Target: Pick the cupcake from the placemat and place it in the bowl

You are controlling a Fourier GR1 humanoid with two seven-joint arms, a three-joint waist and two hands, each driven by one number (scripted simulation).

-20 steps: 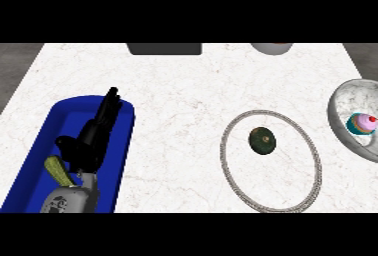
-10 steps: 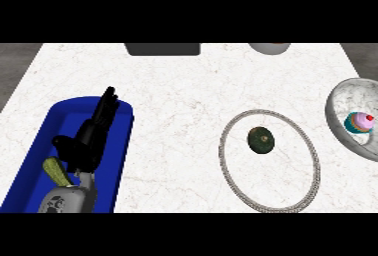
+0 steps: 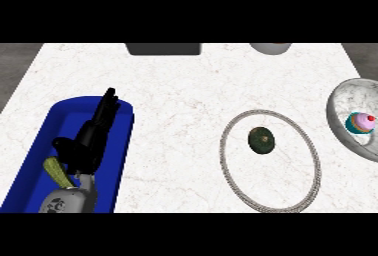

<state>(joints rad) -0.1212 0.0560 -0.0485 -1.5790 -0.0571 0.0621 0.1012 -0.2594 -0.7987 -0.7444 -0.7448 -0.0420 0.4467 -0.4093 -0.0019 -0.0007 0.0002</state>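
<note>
The cupcake point(image 3: 360, 122), pink-topped with a teal wrapper, sits inside the grey marbled bowl point(image 3: 341, 107) at the counter's right edge. The placemat point(image 3: 235, 172) is a white oval with a grey braided rim, right of centre. On it lies a dark green round object point(image 3: 261, 140). My left hand point(image 3: 91, 134) is at the left, fingers straight and pointing away over the blue tray point(image 3: 120, 165), holding nothing. My right hand does not show.
A yellow-green item point(image 3: 55, 169) lies in the blue tray beside my left forearm. A dark grey box point(image 3: 164, 48) and a pale round vessel point(image 3: 269, 48) stand at the counter's far edge.
</note>
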